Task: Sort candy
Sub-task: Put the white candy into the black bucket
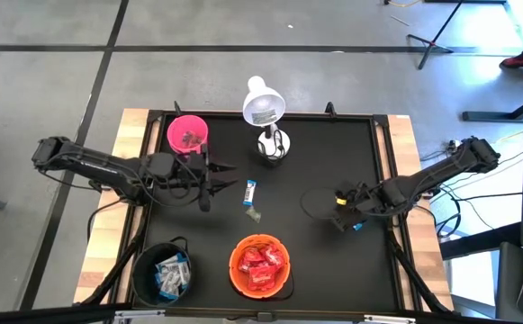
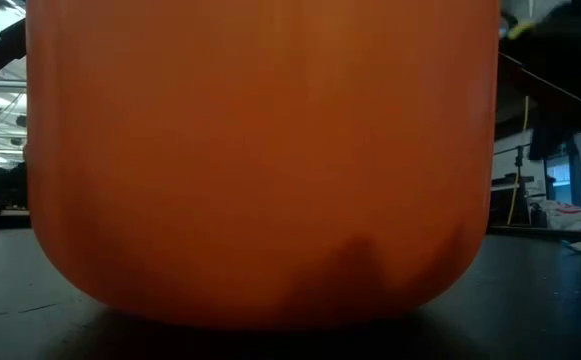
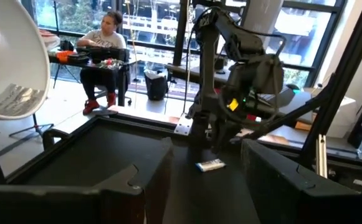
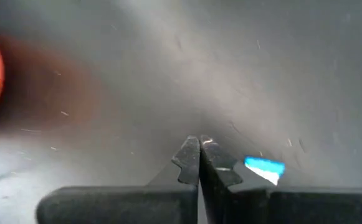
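My right gripper [image 1: 345, 216] hangs over the table's right part, fingers slanting down and shut on nothing, beside a blue-and-white candy [image 4: 265, 168]. My left gripper [image 1: 228, 177] stands open and level at the left, pointing at two loose candies lying flat on the black mat: a blue-and-white one [image 1: 251, 192] and a silvery one [image 1: 255, 214]. The first also shows between its fingers [image 3: 210, 165]. The orange bowl [image 1: 260, 264] holds red candies, the black bowl [image 1: 164, 270] blue-and-white ones, and the pink cup [image 1: 187, 135] a few more. My right gripper holds nothing at its fingertips. The fingers come from above, slanting down. The blue part of the candy shows past one finger's side, lying on the mat.
A white desk lamp [image 1: 263, 108] stands at the mat's far middle; its shade shows close by in the left wrist view [image 3: 9, 62]. The orange bowl's wall [image 2: 260, 160] fills the low view. A person sits in the room beyond the table [image 3: 106, 43].
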Robot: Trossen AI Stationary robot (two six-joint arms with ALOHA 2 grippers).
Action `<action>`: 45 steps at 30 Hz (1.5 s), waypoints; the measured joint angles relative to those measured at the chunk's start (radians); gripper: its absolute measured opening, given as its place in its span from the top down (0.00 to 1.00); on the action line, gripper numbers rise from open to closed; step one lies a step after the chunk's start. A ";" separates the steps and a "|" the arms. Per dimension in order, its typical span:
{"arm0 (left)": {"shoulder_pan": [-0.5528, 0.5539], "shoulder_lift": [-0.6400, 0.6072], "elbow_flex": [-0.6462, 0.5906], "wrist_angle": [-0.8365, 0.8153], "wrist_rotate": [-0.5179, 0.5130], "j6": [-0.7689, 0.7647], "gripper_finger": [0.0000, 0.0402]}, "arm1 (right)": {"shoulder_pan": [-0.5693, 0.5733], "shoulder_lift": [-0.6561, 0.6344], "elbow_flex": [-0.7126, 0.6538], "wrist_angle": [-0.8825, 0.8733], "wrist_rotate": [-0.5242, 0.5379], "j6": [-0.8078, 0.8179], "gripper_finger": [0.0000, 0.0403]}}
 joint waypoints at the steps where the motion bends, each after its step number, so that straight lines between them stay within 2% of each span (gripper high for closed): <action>1: 0.000 0.008 0.001 0.007 -0.001 -0.005 0.56 | 0.000 0.000 0.017 0.000 0.009 -0.015 1.00; 6: 0.000 0.053 0.000 0.001 0.001 -0.022 0.56 | 0.000 -0.001 0.056 -0.005 0.007 -0.046 1.00; 11: 0.000 0.084 0.000 0.002 0.002 -0.026 0.56 | 0.000 0.006 0.019 -0.090 -0.096 -0.026 0.93; 17: 0.000 0.092 0.000 0.002 0.004 -0.034 0.56 | 0.000 0.006 -0.098 -0.074 -0.219 0.013 0.66; 24: 0.000 0.092 0.000 0.001 0.004 -0.034 0.56 | 0.000 0.006 -0.246 0.047 -0.300 0.118 0.33; 29: 0.000 0.092 0.000 0.001 0.003 -0.034 0.56 | 0.000 0.003 -0.320 0.060 -0.303 0.198 0.22; 32: 0.000 0.091 0.000 0.001 0.003 -0.043 0.56 | 0.000 0.001 -0.333 0.064 -0.302 0.198 0.23; 35: 0.000 0.092 0.000 0.001 0.003 -0.044 0.56 | 0.000 0.001 -0.334 0.058 -0.301 0.192 0.31; 45: 0.000 0.091 0.000 0.001 0.003 -0.048 0.56 | 0.000 0.006 -0.310 0.020 -0.301 0.121 0.81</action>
